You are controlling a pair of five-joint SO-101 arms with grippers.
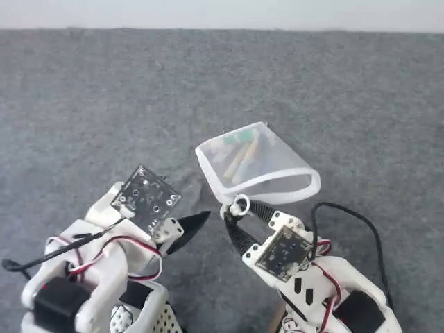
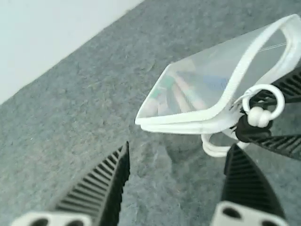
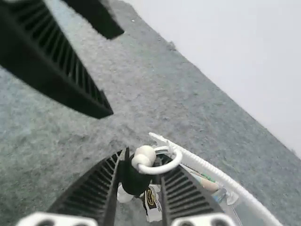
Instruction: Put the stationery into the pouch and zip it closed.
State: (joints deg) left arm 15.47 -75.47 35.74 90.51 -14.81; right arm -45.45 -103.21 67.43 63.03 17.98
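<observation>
You are holding the pouch (image 1: 258, 161) by its pull (image 3: 134, 181): the right gripper (image 1: 238, 209) is clamping its jaws on the black tab, with the white ring and bead sitting just above the fingertips. The pouch is held up at mid-table above the grey mat (image 1: 104, 104), just beyond the right gripper, and the stationery (image 2: 174, 94) is showing through the mesh, tucked toward the far left corner. So the loading is looking done and the zipping is the step in hand; how far the zip has run is hard to tell from here.

The left gripper (image 2: 181, 149) is hovering with its jaws apart and nothing between them, near and left of the pouch's near corner. That is where you are needing it. You should be bringing it onto the white rim beside the pull and pinching there, so the fabric is bracing against the right arm's draw. Without that anchor the whole pouch is likely sliding along with the pull instead of closing.

Be drawing the pull in line with the rim, low and steady, not upward, as the mesh is soft and apt to bunch.
</observation>
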